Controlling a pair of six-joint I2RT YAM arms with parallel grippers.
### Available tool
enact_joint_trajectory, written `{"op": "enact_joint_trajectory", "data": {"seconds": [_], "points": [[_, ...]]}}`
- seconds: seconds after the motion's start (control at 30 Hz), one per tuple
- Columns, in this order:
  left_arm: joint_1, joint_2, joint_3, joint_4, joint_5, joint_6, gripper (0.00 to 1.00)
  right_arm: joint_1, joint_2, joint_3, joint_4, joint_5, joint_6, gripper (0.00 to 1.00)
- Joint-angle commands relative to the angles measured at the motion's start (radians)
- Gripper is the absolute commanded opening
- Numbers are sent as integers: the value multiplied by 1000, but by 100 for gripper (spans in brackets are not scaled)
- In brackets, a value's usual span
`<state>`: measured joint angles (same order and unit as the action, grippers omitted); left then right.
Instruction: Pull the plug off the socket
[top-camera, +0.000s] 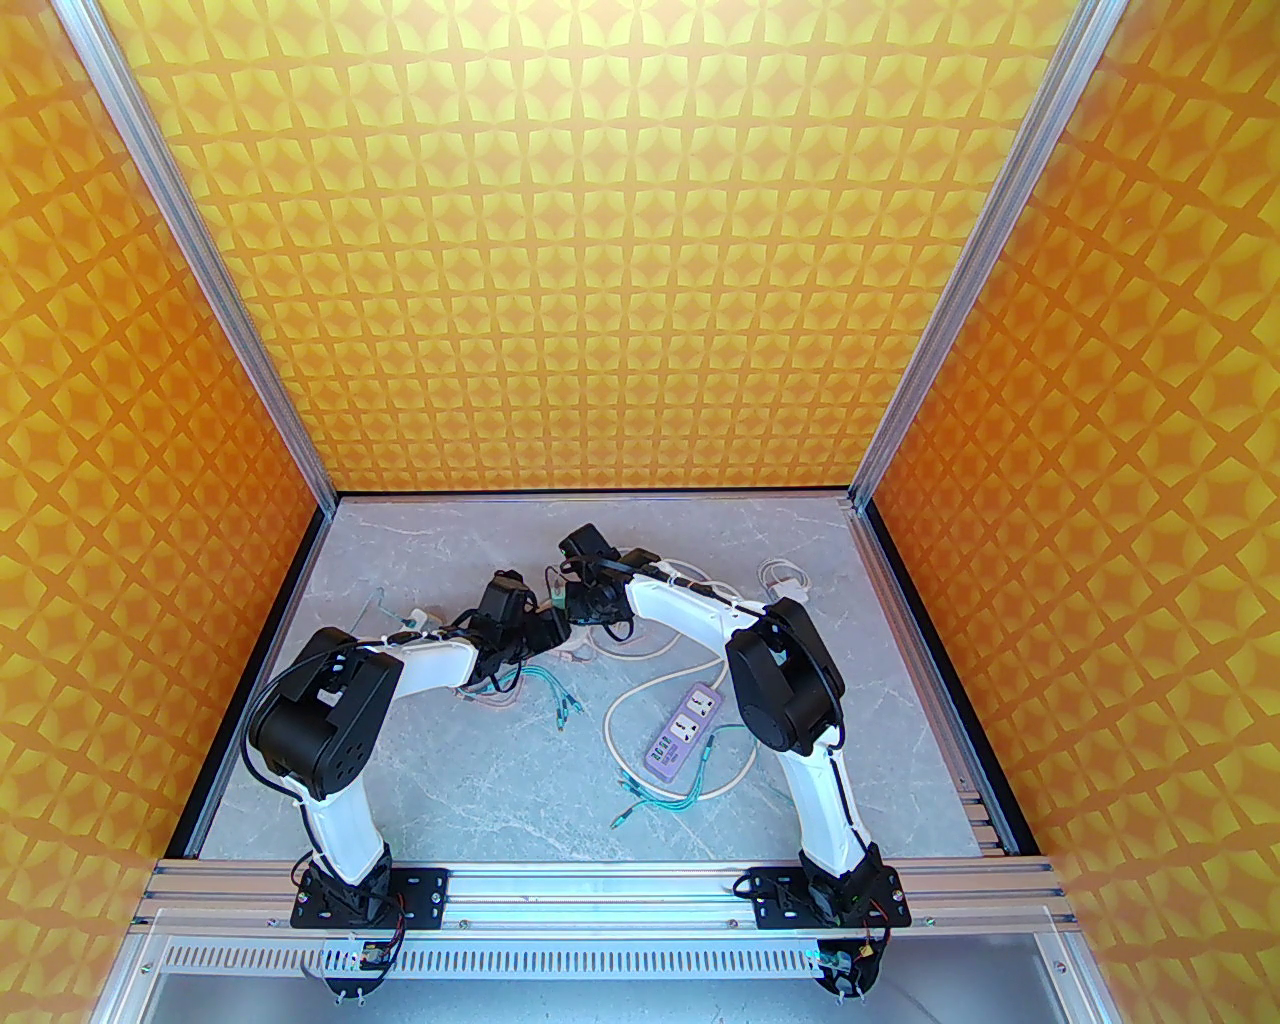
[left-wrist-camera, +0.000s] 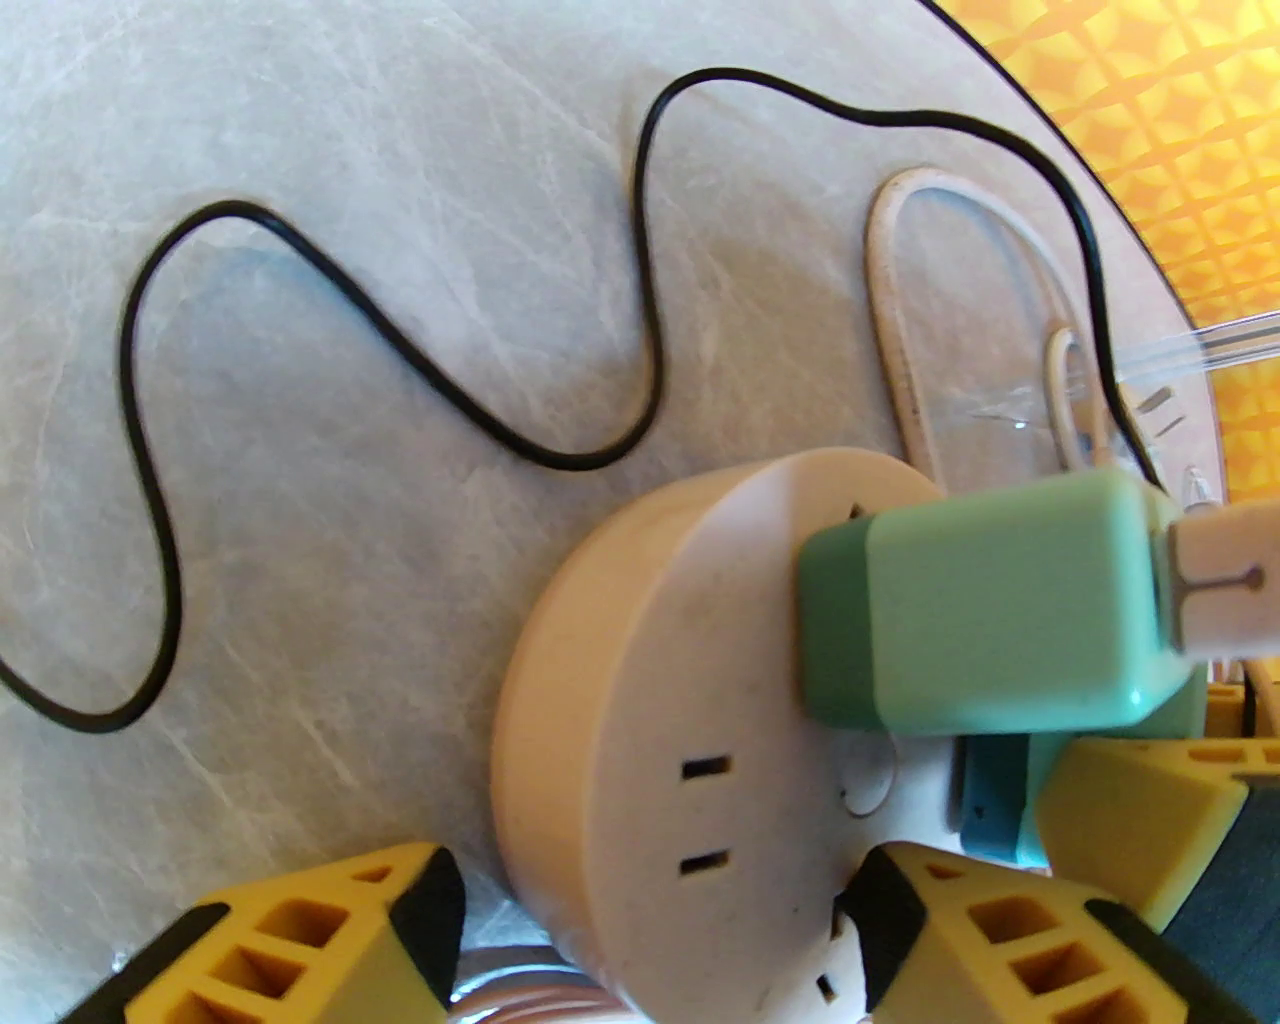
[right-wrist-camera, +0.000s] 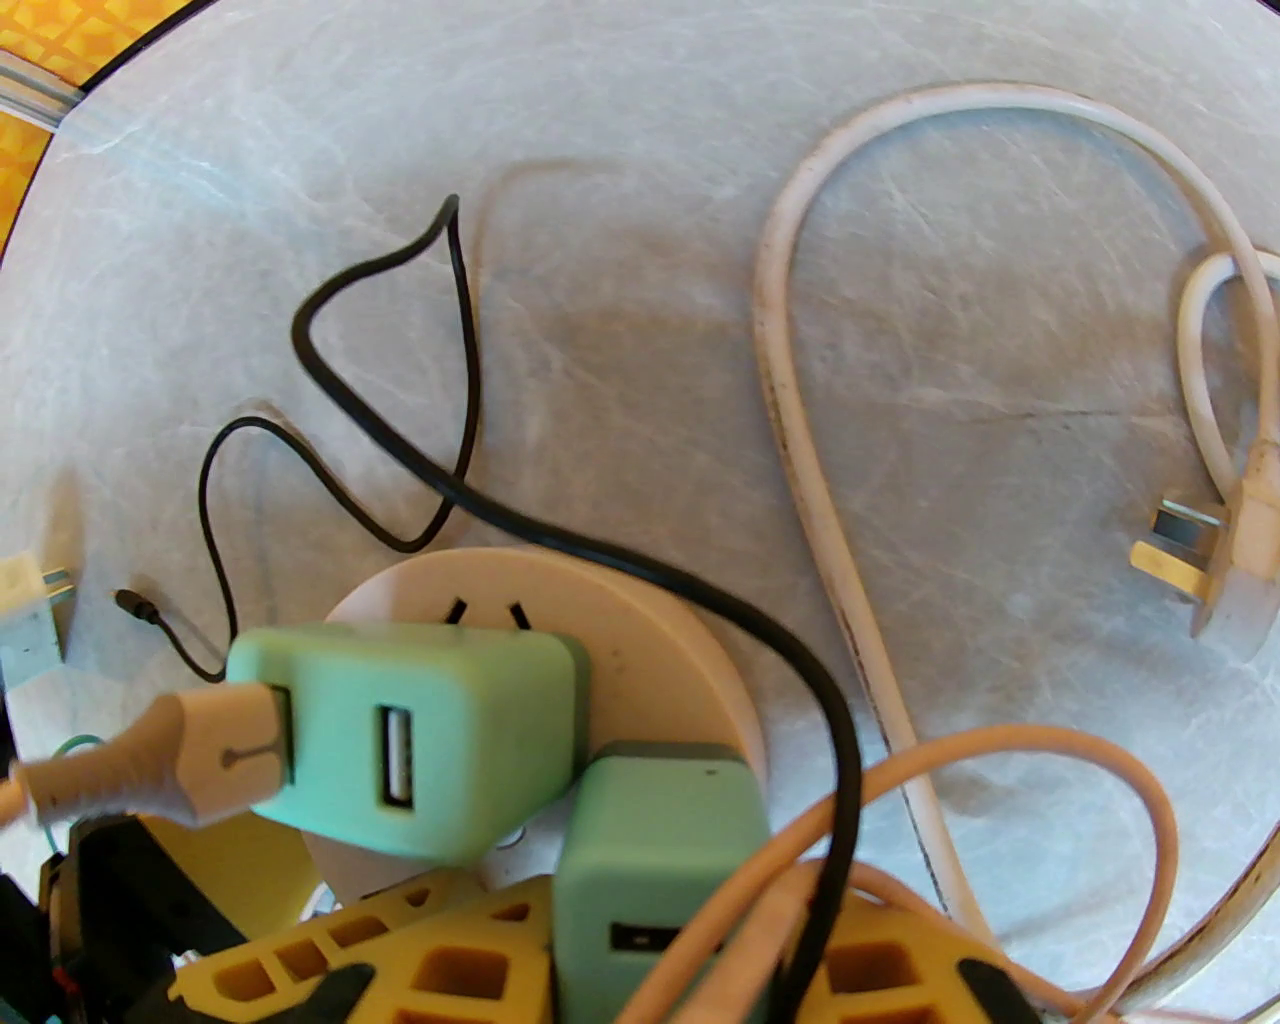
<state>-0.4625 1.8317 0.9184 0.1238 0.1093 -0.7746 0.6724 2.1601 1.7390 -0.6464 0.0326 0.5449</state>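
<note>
While right gripper (right-wrist-camera: 650, 950) clamps one green plug (right-wrist-camera: 650, 850) at the edge of the socket (right-wrist-camera: 650, 650), left gripper (left-wrist-camera: 655, 890) straddles the socket, jaws wide, gap on its left. Socket sits mid-table, far side, between the two grippers. A second green plug (right-wrist-camera: 440, 740) is seated in it.

A lab robot cell: aluminium frame (top-camera: 210, 260), orange patterned walls (top-camera: 600, 250), marble-look tabletop (top-camera: 480, 780)

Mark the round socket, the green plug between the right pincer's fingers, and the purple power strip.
round socket (left-wrist-camera: 720, 660), left wrist view, face above slots
green plug (right-wrist-camera: 645, 835), right wrist view, upper face
purple power strip (top-camera: 683, 733), top view, middle of body
</note>
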Motion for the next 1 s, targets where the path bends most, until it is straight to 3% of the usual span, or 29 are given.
{"op": "enact_joint_trajectory", "data": {"seconds": [0.0,0.23,0.47,0.67,0.87,0.97], "points": [[1,44,-8,-1,61,-21,71,29,-5,28,29,-97,0,30],[7,107,-21,17,23,-28,62,40,21,77,-26,-69,-22,31],[-7,193,21,-111,-65,-41,50,55,64,190,-124,-17,-29,33],[-8,255,29,-131,-71,-52,49,62,108,304,-221,15,-63,33],[-14,260,45,-161,-70,-49,49,69,137,340,-298,154,-117,34],[-29,270,61,-168,-70,-43,49,73,154,335,-276,80,-94,34]]}}
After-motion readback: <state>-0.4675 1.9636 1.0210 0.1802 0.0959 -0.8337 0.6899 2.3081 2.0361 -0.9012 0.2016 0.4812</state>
